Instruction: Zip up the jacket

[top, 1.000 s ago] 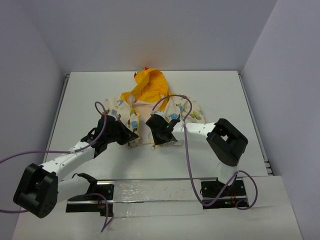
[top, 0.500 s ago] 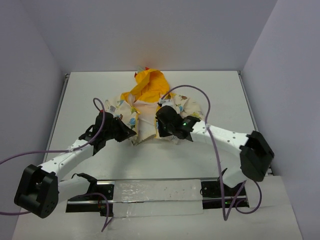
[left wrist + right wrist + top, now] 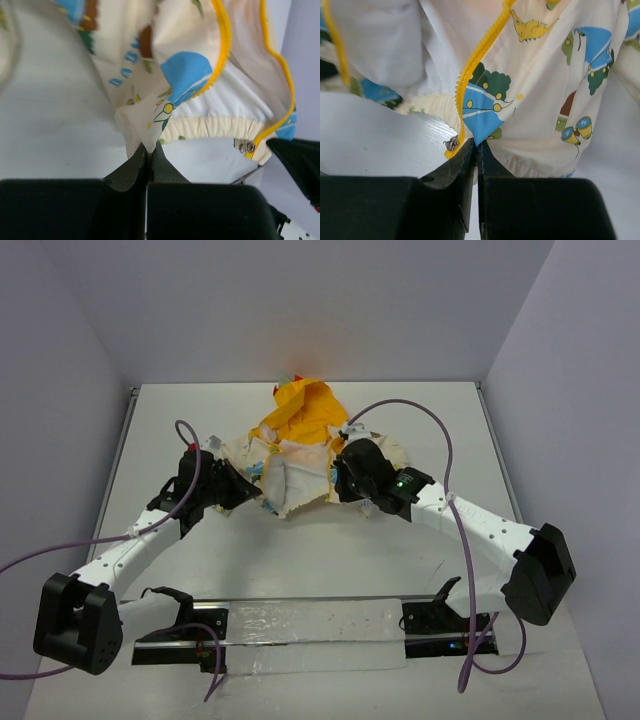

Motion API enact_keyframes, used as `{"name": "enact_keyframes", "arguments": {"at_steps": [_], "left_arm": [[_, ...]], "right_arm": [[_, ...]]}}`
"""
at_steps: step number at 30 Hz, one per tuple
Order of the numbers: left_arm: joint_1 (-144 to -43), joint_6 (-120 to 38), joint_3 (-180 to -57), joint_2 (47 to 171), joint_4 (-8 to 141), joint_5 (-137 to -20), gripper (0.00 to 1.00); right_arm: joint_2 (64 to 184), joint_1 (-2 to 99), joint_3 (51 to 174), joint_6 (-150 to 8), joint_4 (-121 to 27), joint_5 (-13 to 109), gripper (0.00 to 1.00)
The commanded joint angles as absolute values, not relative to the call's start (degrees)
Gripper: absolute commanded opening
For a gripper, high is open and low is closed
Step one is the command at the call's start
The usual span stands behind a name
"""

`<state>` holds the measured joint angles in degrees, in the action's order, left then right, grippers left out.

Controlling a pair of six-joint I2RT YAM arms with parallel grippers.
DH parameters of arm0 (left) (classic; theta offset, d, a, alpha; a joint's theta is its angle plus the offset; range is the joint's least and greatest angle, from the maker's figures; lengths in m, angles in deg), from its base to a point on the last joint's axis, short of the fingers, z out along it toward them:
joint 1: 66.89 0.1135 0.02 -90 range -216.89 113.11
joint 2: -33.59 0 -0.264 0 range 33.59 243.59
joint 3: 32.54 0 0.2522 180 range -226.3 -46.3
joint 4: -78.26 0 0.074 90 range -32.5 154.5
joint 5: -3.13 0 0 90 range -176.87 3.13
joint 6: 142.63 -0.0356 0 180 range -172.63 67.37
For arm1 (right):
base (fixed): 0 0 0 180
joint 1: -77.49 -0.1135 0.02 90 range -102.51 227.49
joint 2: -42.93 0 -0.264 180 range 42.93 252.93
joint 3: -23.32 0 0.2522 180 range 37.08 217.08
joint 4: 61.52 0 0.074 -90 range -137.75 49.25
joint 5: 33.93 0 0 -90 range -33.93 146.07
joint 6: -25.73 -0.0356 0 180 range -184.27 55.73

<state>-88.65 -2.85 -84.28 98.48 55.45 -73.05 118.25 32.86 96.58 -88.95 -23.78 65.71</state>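
Observation:
The jacket (image 3: 300,455) lies at the middle far part of the table, cream with cartoon prints, its yellow-orange hood (image 3: 300,410) at the far end. It is open down the front and its hem is lifted off the table. My left gripper (image 3: 243,483) is shut on the jacket's left hem corner (image 3: 145,135). My right gripper (image 3: 345,485) is shut on the right front's bottom corner (image 3: 480,132), beside the yellow zipper tape (image 3: 475,60) and a small metal zipper part (image 3: 452,143).
White table (image 3: 300,560) with grey walls on three sides. A clear strip and the arm bases (image 3: 300,625) run along the near edge. Purple cables (image 3: 440,450) loop over both arms.
Both grippers have moved away from the near edge with the jacket's hem, the right arm stretching out. The jacket's front has bunched up toward the hood.

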Motion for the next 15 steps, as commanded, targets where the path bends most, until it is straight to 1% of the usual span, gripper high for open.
{"name": "enact_keyframes", "arguments": {"at_steps": [1, 2, 6, 9, 12, 14, 15], "left_arm": [[-85.2, -6.1, -85.3, 95.6, 52.0, -75.2, 0.00], [-85.2, -6.4, -85.5, 94.8, 51.3, -75.6, 0.00], [-85.2, -7.1, -86.8, 93.2, 47.4, -78.1, 0.00], [-85.1, -6.6, -86.9, 91.6, 45.0, -80.7, 0.00], [-85.1, -5.5, -86.0, 90.2, 43.8, -83.5, 0.00], [-85.1, -5.0, -85.1, 88.8, 42.9, -85.2, 0.00], [-85.1, -4.7, -84.6, 88.1, 42.3, -85.8, 0.00]], "right_arm": [[115.4, 34.1, 92.8, -85.9, -22.4, 61.3, 0.04], [115.5, 34.1, 92.3, -85.2, -21.9, 59.8, 0.00], [118.5, 33.7, 92.5, -81.0, -17.2, 52.7, 0.01], [121.4, 32.6, 92.4, -80.2, -12.8, 56.7, 0.05], [122.8, 32.8, 90.9, -86.2, -11.5, 64.6, 0.08], [124.4, 33.1, 90.0, -88.6, -11.9, 65.5, 0.12], [124.9, 33.1, 89.5, -89.8, -12.7, 65.1, 0.15]]}}
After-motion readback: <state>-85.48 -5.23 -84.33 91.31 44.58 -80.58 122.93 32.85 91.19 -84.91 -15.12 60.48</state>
